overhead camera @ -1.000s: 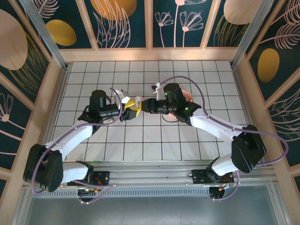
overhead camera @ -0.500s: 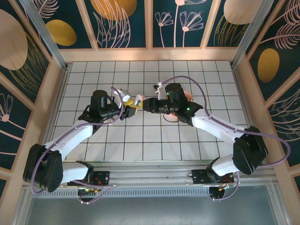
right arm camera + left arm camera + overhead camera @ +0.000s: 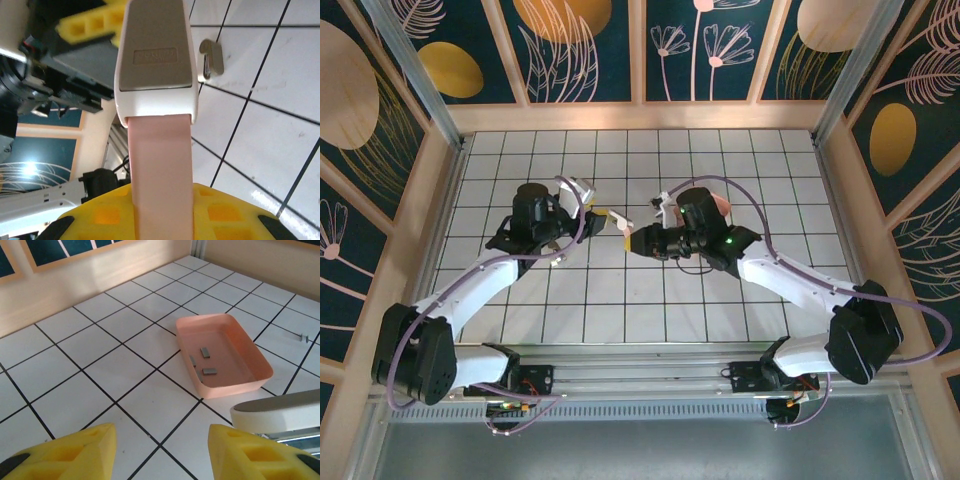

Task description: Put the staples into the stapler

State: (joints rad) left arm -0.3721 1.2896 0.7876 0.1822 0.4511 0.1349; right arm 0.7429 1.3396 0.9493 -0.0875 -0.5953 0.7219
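The stapler (image 3: 159, 150) is pale pink with a white and grey head. My right gripper (image 3: 162, 212) is shut on its pink body and holds it above the floor, head pointing away. In the top view the stapler (image 3: 624, 227) points up-left from the right gripper (image 3: 642, 241) towards the left gripper (image 3: 600, 215). My left gripper (image 3: 160, 452) stands open with only bare tiles between its yellow fingers (image 3: 65, 452). The stapler's white head (image 3: 280, 412) lies just to the right of it. Four small grey staples strips (image 3: 205, 352) lie in the salmon-pink tray (image 3: 260, 365).
A small silver metal piece (image 3: 212, 60) lies on a tile beyond the stapler's head. The pink tray (image 3: 722, 204) sits partly under the right arm. Wooden walls (image 3: 640, 115) enclose the white tiled floor, with open tiles in front of both grippers.
The two grippers, close together at the stapler a second ago, have come apart. The left gripper moved slightly farther away; the right gripper carried the stapler slightly nearer and rightward.
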